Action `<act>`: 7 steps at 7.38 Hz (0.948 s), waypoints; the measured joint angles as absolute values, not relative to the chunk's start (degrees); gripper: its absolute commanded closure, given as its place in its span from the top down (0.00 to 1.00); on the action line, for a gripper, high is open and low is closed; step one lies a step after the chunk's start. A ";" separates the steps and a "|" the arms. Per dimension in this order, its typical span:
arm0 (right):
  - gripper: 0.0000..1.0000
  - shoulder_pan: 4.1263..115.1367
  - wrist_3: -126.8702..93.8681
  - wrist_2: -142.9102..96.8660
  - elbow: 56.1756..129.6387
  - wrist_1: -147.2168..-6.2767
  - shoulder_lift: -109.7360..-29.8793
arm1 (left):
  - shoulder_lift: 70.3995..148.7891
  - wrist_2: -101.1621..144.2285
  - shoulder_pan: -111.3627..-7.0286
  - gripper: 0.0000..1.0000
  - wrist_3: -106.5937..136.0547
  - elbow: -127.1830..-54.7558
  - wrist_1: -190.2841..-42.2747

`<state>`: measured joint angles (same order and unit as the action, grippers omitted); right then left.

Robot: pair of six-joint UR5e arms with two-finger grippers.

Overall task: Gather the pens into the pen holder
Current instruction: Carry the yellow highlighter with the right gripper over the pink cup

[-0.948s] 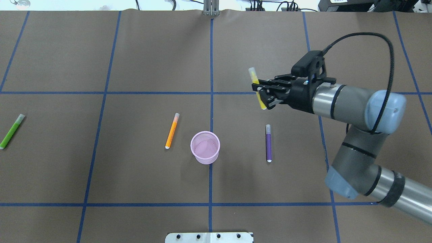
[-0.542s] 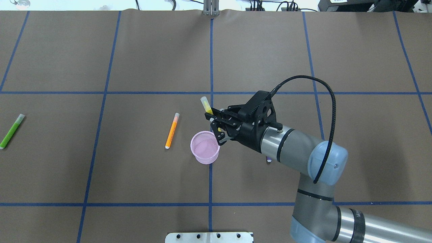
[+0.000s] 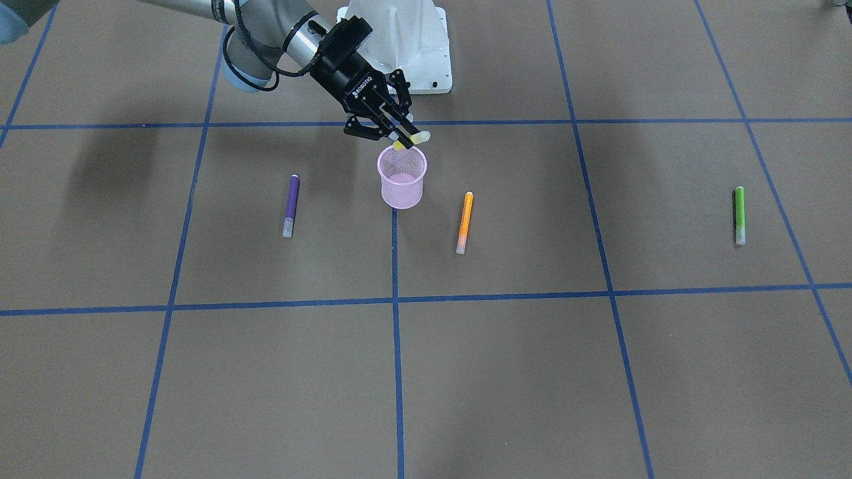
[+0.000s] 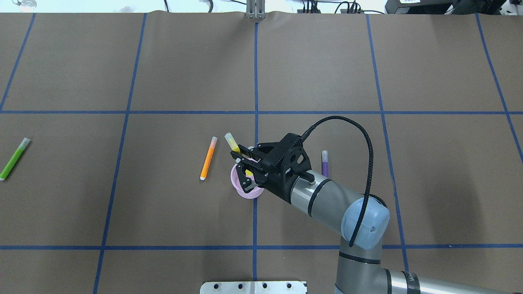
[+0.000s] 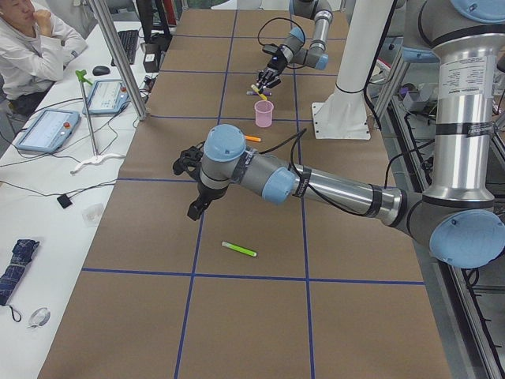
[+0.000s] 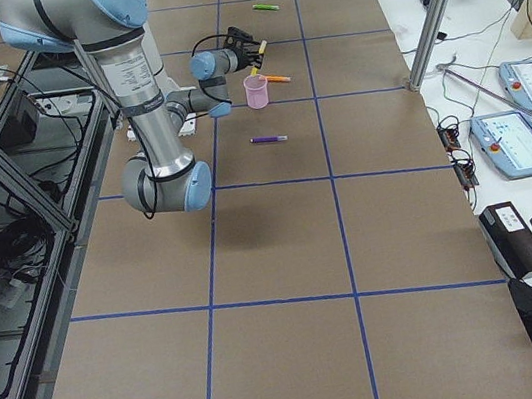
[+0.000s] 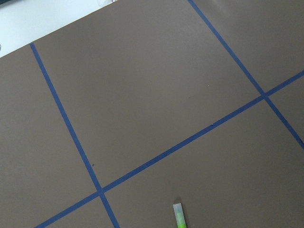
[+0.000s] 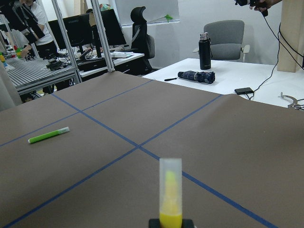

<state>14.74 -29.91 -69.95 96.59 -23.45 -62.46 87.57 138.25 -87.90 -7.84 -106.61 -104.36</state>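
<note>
- Right gripper (image 4: 240, 159) is pinched narrow on the yellow pen (image 4: 232, 143), gripping it about mid-barrel, over the pen holder (image 4: 249, 195).
- I hold the pen tilted, with the whitish cap up and away from me and the lower end aimed at the holder's mouth. I judge this slant is meant to let it slide in tail first when I let go.
- Whether the lower tip is already below the rim I cannot tell; my fingers cover it from above.
- Risk as I see it: the holder is light mesh and shorter than a pen, so a push on its rim could tip it.
- Orange pen (image 4: 208, 158) lies flat just beside the holder on my left, clear of my fingers.
- Purple pen (image 4: 325, 162) lies on my right, partly hidden under my forearm in the overhead view.
- Green pen (image 4: 14, 158) lies well apart at the far left of the table (image 4: 184, 65).
- Left gripper (image 5: 188, 183) hovers near that green pen; it is wide open.
- Nothing stands between the yellow pen and the holder.
</note>
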 measured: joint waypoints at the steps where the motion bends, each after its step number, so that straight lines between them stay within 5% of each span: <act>1: 0.33 14.72 -29.77 -69.52 94.89 -23.41 -61.46 | 87.52 138.25 -87.89 1.00 -7.88 -106.61 -104.37; 3: 0.98 14.27 -29.73 -69.19 92.93 -23.36 -60.69 | 87.50 138.25 -87.89 1.00 -7.91 -106.61 -104.41; 7: 0.98 13.01 -35.93 -69.28 93.55 -24.38 -60.35 | 87.45 138.27 -87.89 1.00 -7.83 -105.63 -104.36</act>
<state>13.01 -35.93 -69.28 93.55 -24.38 -60.35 87.45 138.27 -87.89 -7.83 -105.63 -104.36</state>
